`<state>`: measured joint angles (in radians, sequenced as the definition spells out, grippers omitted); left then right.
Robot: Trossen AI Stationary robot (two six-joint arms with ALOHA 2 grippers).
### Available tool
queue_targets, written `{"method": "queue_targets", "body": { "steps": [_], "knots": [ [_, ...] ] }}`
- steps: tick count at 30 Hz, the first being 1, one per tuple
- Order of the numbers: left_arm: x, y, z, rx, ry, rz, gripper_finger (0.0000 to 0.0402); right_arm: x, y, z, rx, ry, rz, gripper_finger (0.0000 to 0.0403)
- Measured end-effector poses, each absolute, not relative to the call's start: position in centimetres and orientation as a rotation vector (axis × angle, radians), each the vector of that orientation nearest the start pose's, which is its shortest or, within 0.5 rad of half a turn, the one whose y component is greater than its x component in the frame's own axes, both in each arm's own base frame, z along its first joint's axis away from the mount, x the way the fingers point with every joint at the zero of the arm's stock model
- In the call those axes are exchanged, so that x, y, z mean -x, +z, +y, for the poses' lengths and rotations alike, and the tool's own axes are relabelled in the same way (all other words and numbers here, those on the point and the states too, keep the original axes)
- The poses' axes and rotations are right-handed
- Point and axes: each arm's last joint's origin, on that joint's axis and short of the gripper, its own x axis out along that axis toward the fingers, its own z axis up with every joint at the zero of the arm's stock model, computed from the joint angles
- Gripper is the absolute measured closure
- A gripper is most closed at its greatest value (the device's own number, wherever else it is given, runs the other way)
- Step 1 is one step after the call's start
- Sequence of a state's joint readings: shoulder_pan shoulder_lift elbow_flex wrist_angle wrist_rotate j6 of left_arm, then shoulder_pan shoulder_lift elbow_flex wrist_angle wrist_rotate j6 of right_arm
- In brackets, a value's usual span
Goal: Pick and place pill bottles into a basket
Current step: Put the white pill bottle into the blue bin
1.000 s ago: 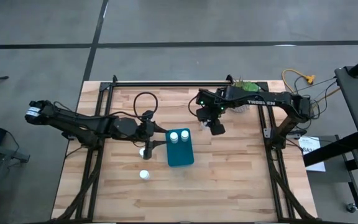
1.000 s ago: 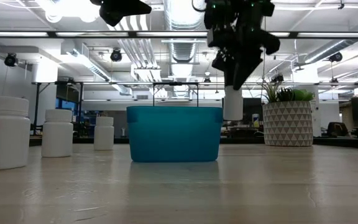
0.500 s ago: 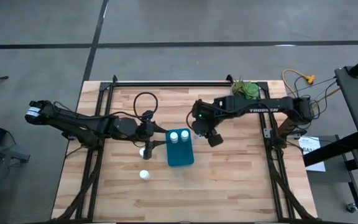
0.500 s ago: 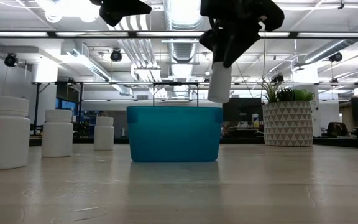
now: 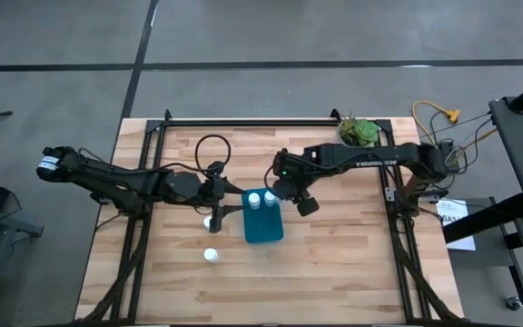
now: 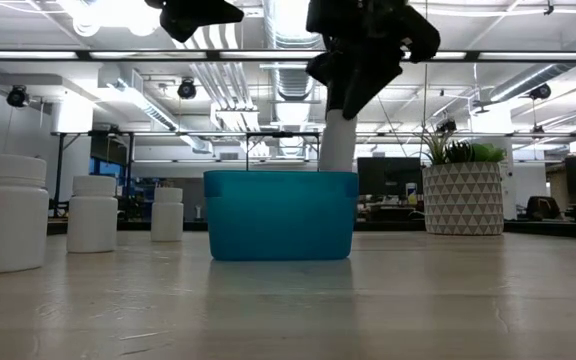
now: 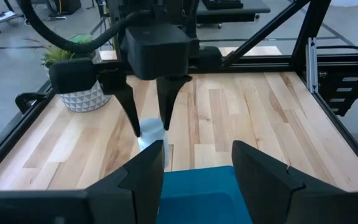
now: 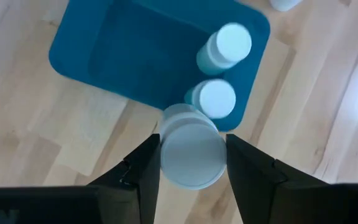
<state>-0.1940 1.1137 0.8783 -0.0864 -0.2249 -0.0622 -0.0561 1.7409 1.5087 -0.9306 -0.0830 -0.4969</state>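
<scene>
The teal basket (image 5: 263, 221) stands mid-table with two white pill bottles (image 5: 254, 199) (image 5: 269, 196) upright in its far end. My right gripper (image 5: 285, 190) is shut on a third bottle (image 6: 337, 145) over the basket's far right corner. My left gripper (image 7: 194, 168) hovers open and empty just left of the basket (image 7: 197, 193). Three more bottles (image 5: 209, 221) (image 5: 211, 255) stand on the table left of the basket. The low view shows three bottles standing there (image 6: 6, 212) (image 6: 92, 213) (image 6: 166, 213). My right gripper pinches the bottle's upper end (image 8: 166, 155) between its two fingers, one on each side of the round top. The fingers (image 6: 353, 95) come from above, pointing down with a slight slant. The bottle hangs below them, a little tilted, its lower end at the basket's rim (image 6: 333, 172).
A white patterned pot with a green plant (image 5: 359, 133) stands at the far edge, right of centre. A dark cable loop (image 5: 212, 145) lies far left of the basket. Bare wood lies near and right of the basket.
My right gripper has carried the bottle toward the table's left, from beside the basket's right wall, lifted over the rim, to above its far right corner. It has stayed shut on the bottle, which now tilts slightly.
</scene>
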Motion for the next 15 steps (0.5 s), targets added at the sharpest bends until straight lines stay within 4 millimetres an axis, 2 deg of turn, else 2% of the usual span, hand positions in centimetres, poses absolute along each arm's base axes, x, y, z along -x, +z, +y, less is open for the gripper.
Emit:
{"method": "queue_targets", "body": {
  "steps": [10,15],
  "knots": [
    [-24.3,31.1,-4.1,-0.005,0.041,0.314,0.0229,-36.0,28.7,-0.8,0.384,0.327,1.053,0.0257],
    [-24.3,31.1,-4.1,-0.005,0.041,0.314,0.0229,-36.9,27.5,-0.1,0.391,0.348,1.064,0.0257]
  ]
}}
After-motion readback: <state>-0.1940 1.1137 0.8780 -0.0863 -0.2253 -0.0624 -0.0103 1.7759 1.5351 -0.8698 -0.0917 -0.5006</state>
